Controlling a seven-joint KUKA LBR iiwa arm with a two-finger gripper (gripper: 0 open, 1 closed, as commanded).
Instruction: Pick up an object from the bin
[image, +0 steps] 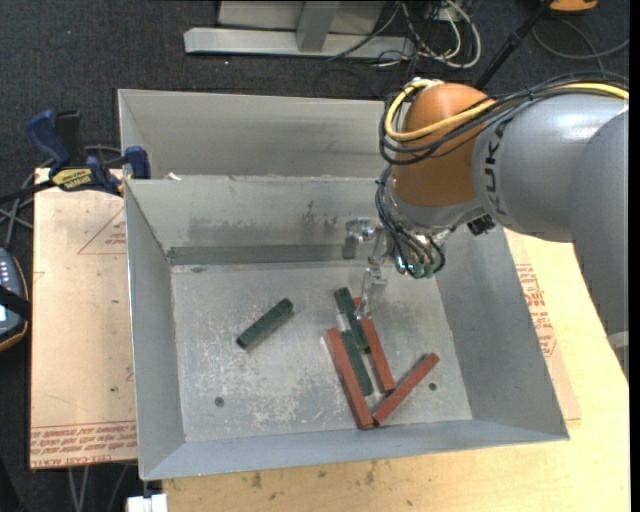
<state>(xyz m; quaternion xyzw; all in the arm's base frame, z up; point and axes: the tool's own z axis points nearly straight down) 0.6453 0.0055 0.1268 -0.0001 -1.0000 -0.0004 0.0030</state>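
- Bin (150, 300): one, grey metal, with sloping walls and a flat floor. It holds every item listed below.
- Claw (368, 285): one, hanging from the arm's orange wrist cover at the right rear of the bin floor. Whether it is open or closed cannot be told. Nothing is seen gripped in it.
- Dark green bars: three, as far as can be counted.
  - One lone green bar (265, 323) lies slantwise at left centre of the floor, well apart from the rest.
  - One upper green bar (350, 315) lies at the top of the heap, its far end just under the claw tip. Whether they touch cannot be told.
  - One lower green bar (360, 370) lies further down the heap, among the red bars.
- Red-brown bars: three, all in the heap at right centre.
  - One long red bar (345, 385) runs along the heap's left side toward the front wall.
  - One slanted red bar (405, 388) meets it at the front end, forming a V.
  - One short red bar (375, 350) lies just beside the green bars.
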